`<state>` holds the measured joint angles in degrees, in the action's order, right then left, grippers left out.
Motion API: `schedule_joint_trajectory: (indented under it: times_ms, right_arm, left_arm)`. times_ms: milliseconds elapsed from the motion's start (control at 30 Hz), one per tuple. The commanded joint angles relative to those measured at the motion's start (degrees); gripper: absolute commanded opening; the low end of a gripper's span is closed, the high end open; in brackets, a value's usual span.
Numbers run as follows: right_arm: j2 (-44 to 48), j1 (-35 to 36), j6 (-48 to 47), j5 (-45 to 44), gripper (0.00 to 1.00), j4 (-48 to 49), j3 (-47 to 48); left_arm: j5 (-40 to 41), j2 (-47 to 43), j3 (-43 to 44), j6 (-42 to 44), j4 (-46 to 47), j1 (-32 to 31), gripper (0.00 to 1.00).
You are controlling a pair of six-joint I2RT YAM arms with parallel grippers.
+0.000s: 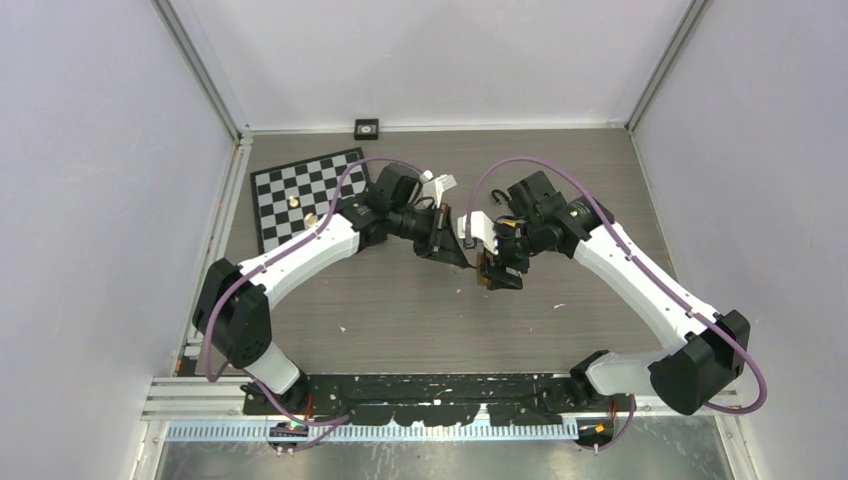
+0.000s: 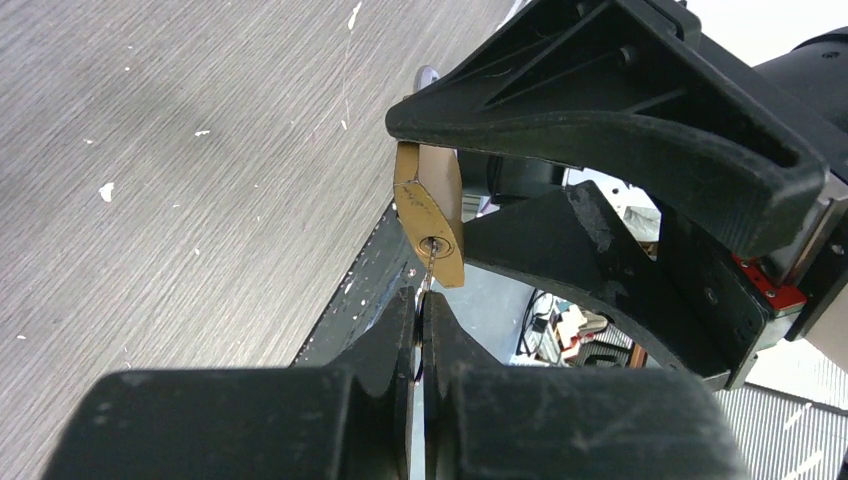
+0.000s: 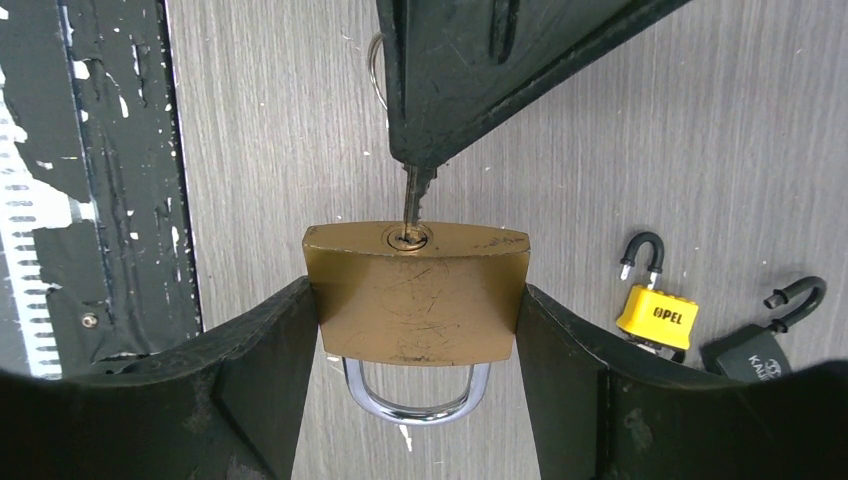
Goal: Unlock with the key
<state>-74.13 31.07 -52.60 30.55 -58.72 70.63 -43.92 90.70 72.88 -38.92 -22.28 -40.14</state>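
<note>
A scratched brass padlock (image 3: 415,295) hangs above the table, clamped by its sides between the fingers of my right gripper (image 3: 415,305). Its keyhole faces away from the wrist, and its steel shackle (image 3: 415,405) has both legs seated in the body. A thin key (image 3: 413,198) sits in the keyhole. My left gripper (image 2: 420,300) is shut on the key's head, with the blade (image 2: 429,268) entering the lock's end face (image 2: 432,218). From above, the two grippers meet at mid-table around the padlock (image 1: 485,272).
A yellow padlock (image 3: 655,315) and a black padlock (image 3: 752,352), both with shackles open, lie on the table beyond the held lock. A checkerboard (image 1: 305,195) lies at the back left. A small black square (image 1: 367,127) sits by the back wall.
</note>
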Motion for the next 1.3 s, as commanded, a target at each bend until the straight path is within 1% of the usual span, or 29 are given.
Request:
schedule_joint_trajectory:
  times_ms: [0, 233, 533, 667, 967, 1267]
  right_arm:
    - [3.01, 0.26, -3.39, 0.67, 0.01, 6.0, 1.08]
    - [3.12, 0.86, -4.02, -0.4, 0.01, 5.19, 1.07]
    - [3.25, 1.1, -5.1, 1.91, 0.01, 3.99, -0.11]
    - [3.59, 1.14, -4.6, 2.28, 0.01, 4.25, 0.08]
    - [3.98, 1.12, -4.46, 2.98, 0.01, 4.03, 0.54]
    - [4.84, 1.17, -4.47, 3.99, 0.0, 4.14, -0.42]
  left_arm:
    - [-3.61, -0.7, -0.77, -1.74, 2.49, 0.7, 0.0]
    - [-3.9, -0.48, -0.64, -1.69, 2.69, 0.85, 0.0]
    - [-2.45, -1.19, 0.18, 2.69, 0.99, 0.72, 0.0]
    - [-2.29, -1.22, 0.16, 3.31, 0.57, 0.68, 0.0]
    - [-0.75, -2.03, 1.34, 8.14, -2.59, -0.8, 0.0]
    - [-2.45, -2.75, 0.69, 7.32, -0.79, -0.99, 0.0]
